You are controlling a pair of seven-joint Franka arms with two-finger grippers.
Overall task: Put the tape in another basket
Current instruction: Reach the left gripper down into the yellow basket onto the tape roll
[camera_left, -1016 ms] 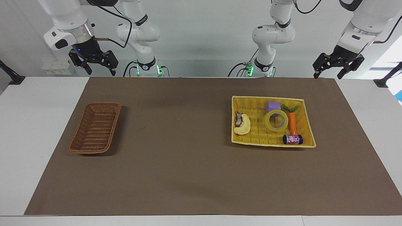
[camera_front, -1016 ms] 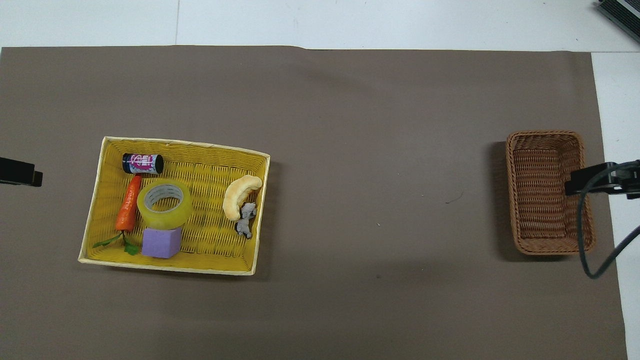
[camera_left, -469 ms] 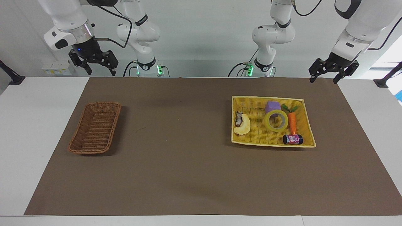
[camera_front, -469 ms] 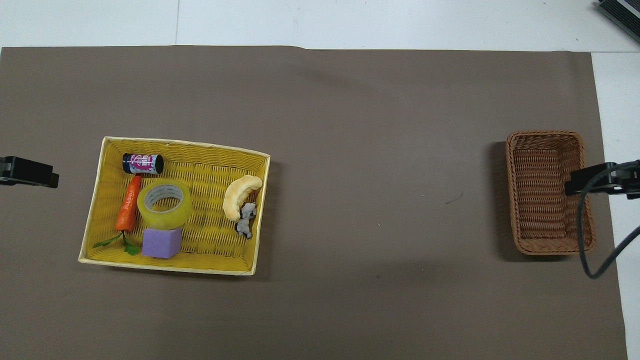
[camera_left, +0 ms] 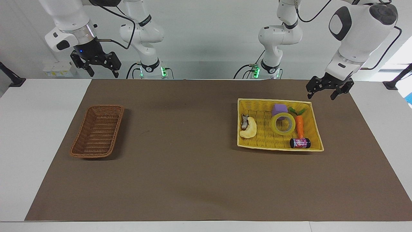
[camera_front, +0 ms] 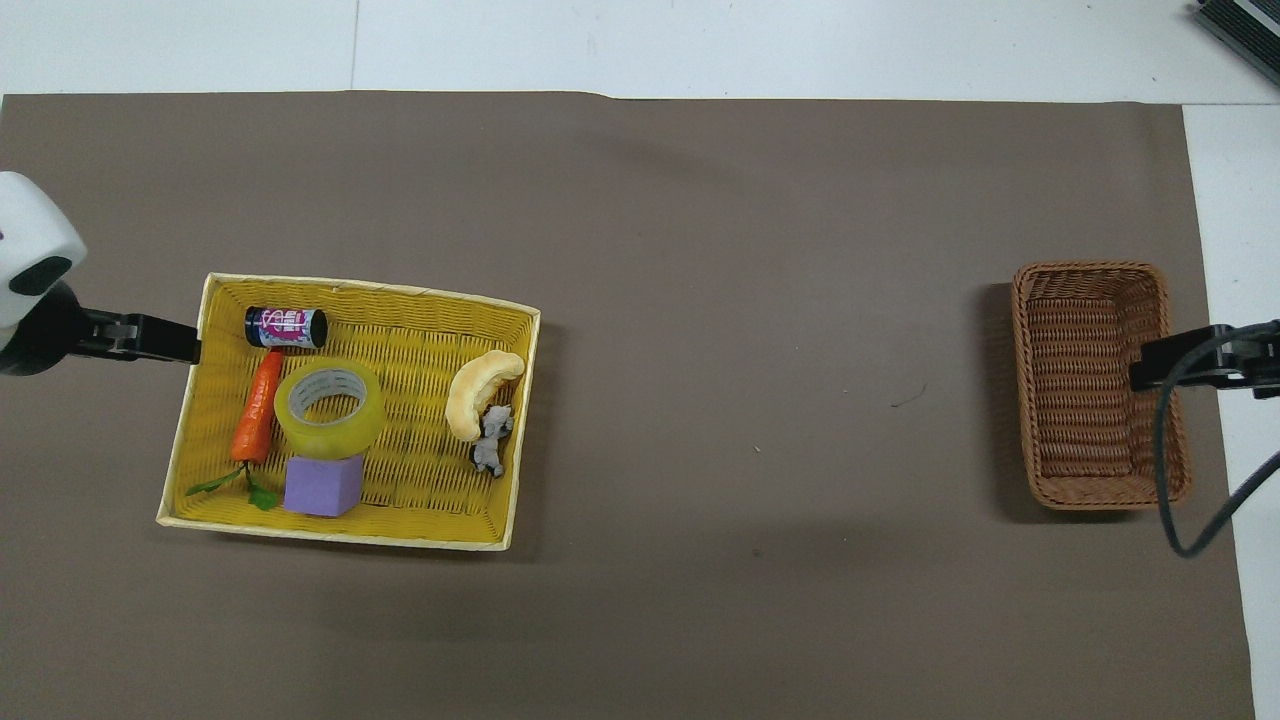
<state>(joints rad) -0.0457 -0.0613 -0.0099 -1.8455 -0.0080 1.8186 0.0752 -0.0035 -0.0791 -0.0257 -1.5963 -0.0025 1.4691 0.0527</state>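
Observation:
The tape (camera_left: pixel 283 131), a yellow-green ring, lies flat in the yellow basket (camera_left: pixel 264 137) between a purple block and a carrot; it also shows in the overhead view (camera_front: pixel 330 437). The brown wicker basket (camera_left: pixel 97 132) stands empty toward the right arm's end of the table (camera_front: pixel 1095 385). My left gripper (camera_left: pixel 321 96) is open and empty, raised by the yellow basket's rim at the left arm's end (camera_front: pixel 185 350), apart from the tape. My right gripper (camera_left: pixel 103 74) is open and empty, waiting high up by the brown basket (camera_front: pixel 1160 372).
The yellow basket also holds a purple block (camera_left: pixel 278 109), a carrot (camera_left: pixel 299 126), a small dark can (camera_left: pixel 300 143), a pale banana-shaped piece (camera_left: pixel 249 129) and a small grey figure (camera_left: pixel 244 120). A brown mat (camera_left: pixel 186 167) covers the table.
My left arm has swung down and inward, bringing its gripper from beside the mat to the yellow basket's rim. The right arm and all objects have stayed put.

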